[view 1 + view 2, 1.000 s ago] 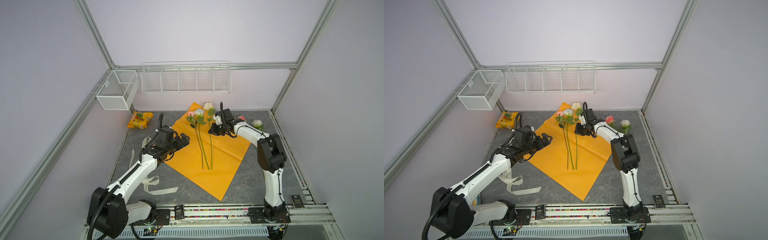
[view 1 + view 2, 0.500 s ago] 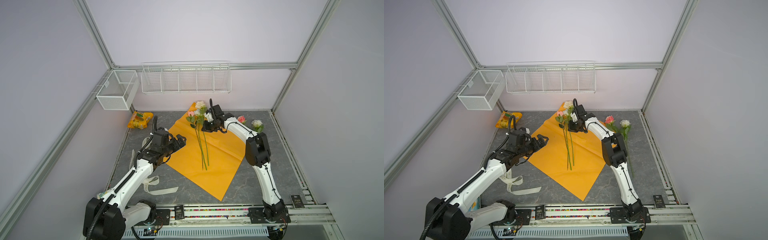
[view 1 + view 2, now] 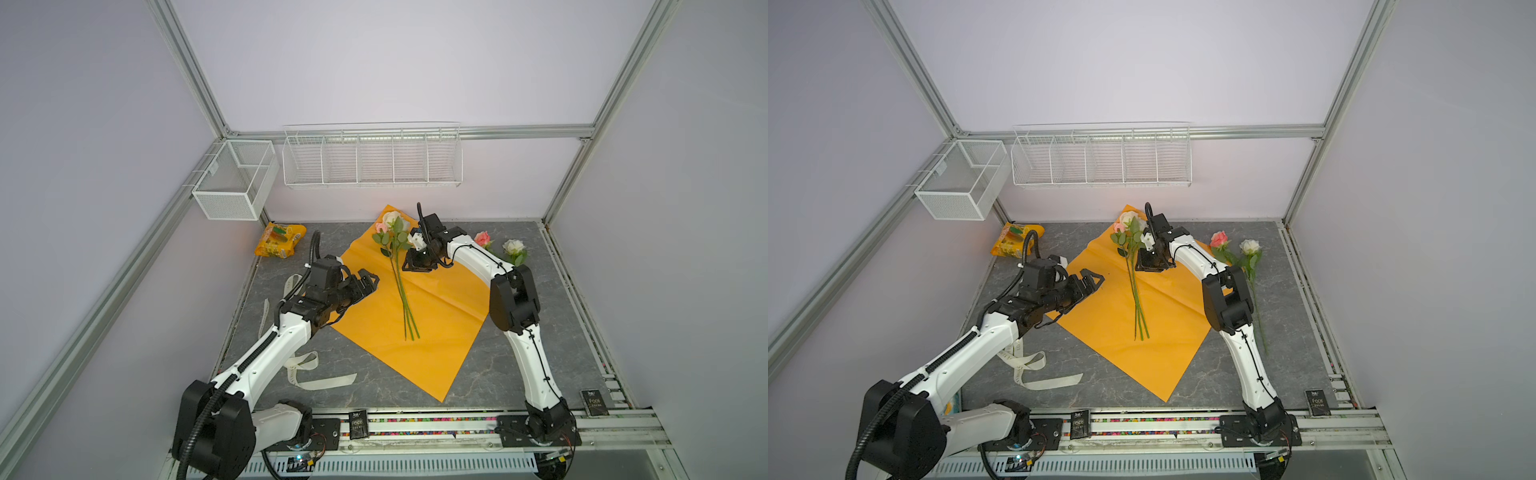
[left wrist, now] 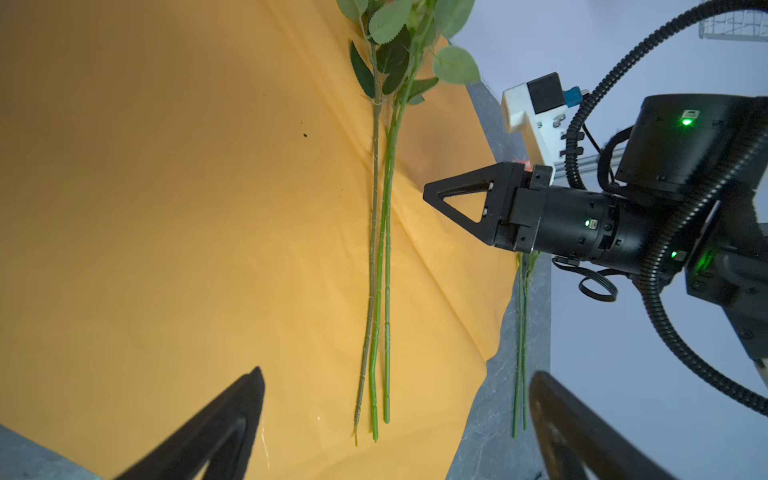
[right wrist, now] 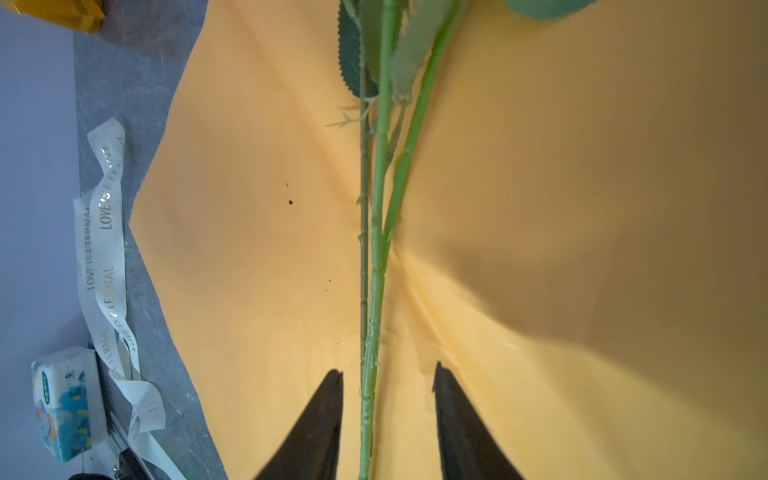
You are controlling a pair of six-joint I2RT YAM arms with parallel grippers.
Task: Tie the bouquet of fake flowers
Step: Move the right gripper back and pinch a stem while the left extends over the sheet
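Three fake flowers of the bouquet lie side by side on the orange paper wrap, heads toward the back wall. My right gripper is low over the upper stems. Its jaws are open on either side of one green stem, with a gap on both sides. My left gripper hovers wide open above the paper's left corner, empty, facing the stem ends.
A pink rose and a white rose lie on the grey table to the right of the paper. A cream ribbon lies front left. A snack packet sits back left. Wire baskets hang on the back wall.
The right gripper brought its flower left against the other two stems, then its jaws opened and let the stem go. The left arm shifted only slightly.
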